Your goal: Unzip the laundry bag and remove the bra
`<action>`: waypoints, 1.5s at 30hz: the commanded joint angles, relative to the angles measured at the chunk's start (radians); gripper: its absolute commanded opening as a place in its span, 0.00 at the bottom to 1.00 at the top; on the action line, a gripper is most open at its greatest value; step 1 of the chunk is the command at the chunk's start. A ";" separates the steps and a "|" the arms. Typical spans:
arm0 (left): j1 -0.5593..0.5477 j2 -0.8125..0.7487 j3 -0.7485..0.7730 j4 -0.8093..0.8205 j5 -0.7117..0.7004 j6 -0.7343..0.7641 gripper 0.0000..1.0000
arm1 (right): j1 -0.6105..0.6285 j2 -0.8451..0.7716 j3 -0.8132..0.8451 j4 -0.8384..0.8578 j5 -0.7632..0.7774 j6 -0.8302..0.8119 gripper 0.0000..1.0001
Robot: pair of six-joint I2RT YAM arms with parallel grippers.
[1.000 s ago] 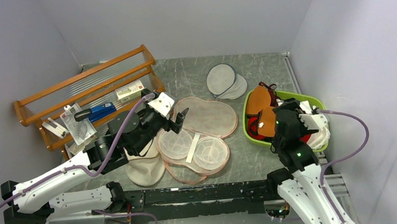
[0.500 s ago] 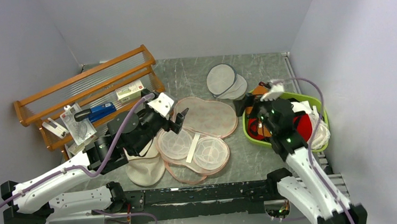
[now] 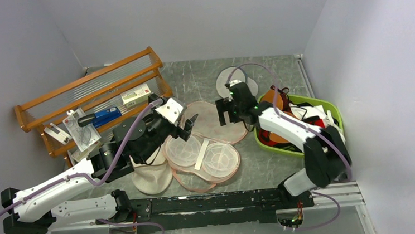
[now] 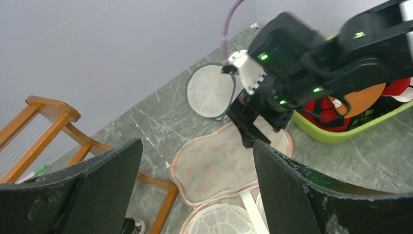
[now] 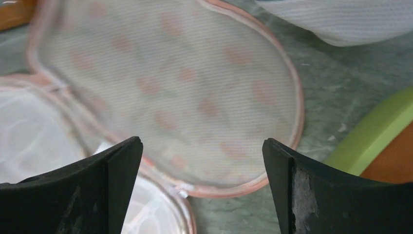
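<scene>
Grey-green marbled table (image 3: 191, 84) is carrying the laundry bag (image 3: 217, 122), which is lying unzipped and spread flat. Its printed pink flap is resting toward the back, and two white mesh cups are showing nearer the arms. The right gripper (image 3: 228, 111) is hovering over that flap, its fingers (image 5: 73, 190) standing wide apart and holding nothing. The right wrist view is coming through blurred, so the zipper pull is not showing clearly. The left gripper (image 3: 188, 124) is hanging above the bag's near-left edge, its fingers (image 4: 97, 190) also spread wide and empty. The bra (image 4: 363, 100) is sitting in the green basket (image 4: 336, 136) just beside the bag. Only its two orange cups are peeking out, since the right arm is covering most of it and red garments are crowding around, leaving the band and straps hard to trace
</scene>
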 commanded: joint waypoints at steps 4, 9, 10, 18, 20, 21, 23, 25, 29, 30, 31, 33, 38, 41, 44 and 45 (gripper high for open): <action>-0.014 -0.005 0.038 -0.008 -0.032 0.018 0.96 | 0.032 0.253 0.200 -0.212 0.498 0.003 0.78; -0.016 -0.005 0.041 -0.013 -0.026 0.017 0.95 | 0.029 0.325 0.248 -0.190 0.546 -0.020 0.62; -0.018 -0.006 0.042 -0.013 -0.026 0.017 0.95 | 0.025 0.341 0.257 -0.185 0.544 -0.024 0.53; -0.022 -0.008 0.042 -0.014 -0.032 0.021 0.96 | 0.005 0.453 0.305 -0.144 0.500 -0.046 0.40; -0.024 -0.007 0.043 -0.015 -0.035 0.021 0.96 | -0.032 0.474 0.316 -0.141 0.480 -0.049 0.39; -0.025 -0.007 0.043 -0.016 -0.036 0.022 0.96 | -0.040 0.483 0.320 -0.139 0.472 -0.049 0.37; -0.025 -0.007 0.044 -0.018 -0.034 0.020 0.95 | -0.056 0.497 0.324 -0.130 0.449 -0.051 0.35; -0.027 -0.006 0.045 -0.020 -0.033 0.021 0.95 | -0.071 0.501 0.322 -0.117 0.409 -0.051 0.33; -0.028 -0.008 0.047 -0.020 -0.036 0.021 0.95 | -0.114 0.491 0.294 -0.071 0.209 -0.046 0.33; -0.029 -0.009 0.047 -0.021 -0.036 0.021 0.95 | -0.132 0.485 0.280 -0.052 0.138 -0.041 0.33; -0.030 -0.010 0.047 -0.021 -0.037 0.021 0.95 | -0.153 0.480 0.259 -0.035 0.071 -0.036 0.32; -0.031 -0.012 0.047 -0.020 -0.036 0.021 0.95 | -0.177 0.476 0.235 -0.005 -0.028 -0.022 0.32; -0.034 -0.012 0.048 -0.022 -0.037 0.020 0.95 | -0.185 0.506 0.232 -0.012 -0.043 -0.015 0.22; -0.035 -0.010 0.048 -0.023 -0.036 0.020 0.95 | -0.186 0.508 0.247 -0.030 -0.040 -0.022 0.09; -0.036 -0.007 0.050 -0.025 -0.038 0.020 0.95 | -0.186 0.463 0.245 -0.022 -0.060 -0.026 0.00; -0.036 -0.008 0.050 -0.024 -0.038 0.019 0.95 | -0.185 0.440 0.242 -0.017 -0.064 -0.025 0.00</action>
